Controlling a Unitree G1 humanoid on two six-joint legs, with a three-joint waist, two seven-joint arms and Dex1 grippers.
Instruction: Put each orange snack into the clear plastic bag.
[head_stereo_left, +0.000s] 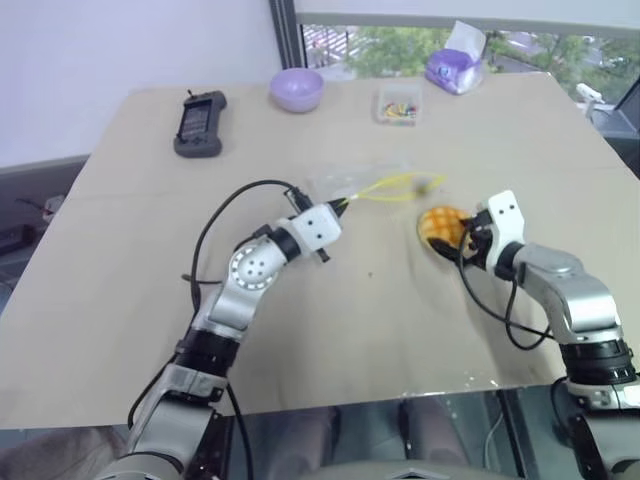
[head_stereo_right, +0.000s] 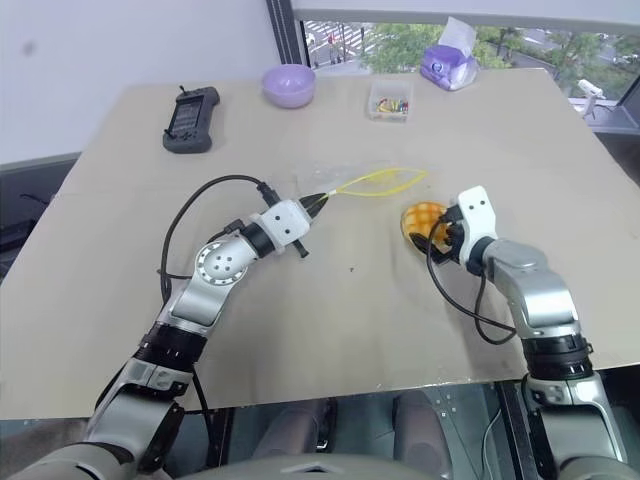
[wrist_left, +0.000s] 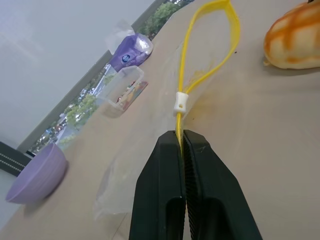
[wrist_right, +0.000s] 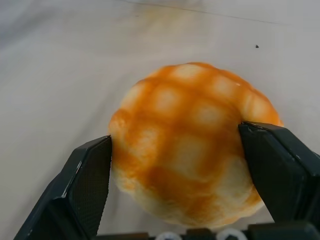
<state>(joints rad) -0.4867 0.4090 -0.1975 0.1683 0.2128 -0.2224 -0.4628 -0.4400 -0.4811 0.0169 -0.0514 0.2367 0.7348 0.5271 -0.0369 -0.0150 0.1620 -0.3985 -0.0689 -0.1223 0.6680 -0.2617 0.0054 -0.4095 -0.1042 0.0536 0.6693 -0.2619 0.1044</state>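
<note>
Centre of the frame: my left claw (head_stereo_left: 341, 207) is pressed together on the yellow closure strip (wrist_left: 207, 65) of the clear plastic bag (head_stereo_left: 362, 183), whose mouth hangs open as a loop above the bench (head_stereo_left: 330, 330). Centre right: my right claw (wrist_right: 182, 172) is spread wide with one finger either side of the orange snack (wrist_right: 187, 140), which rests on the bench just beside the bag's mouth. To do this step well, I judge I should close gently across the bun's widest part, lift it level, and keep the strip taut so the opening stays wide.
</note>
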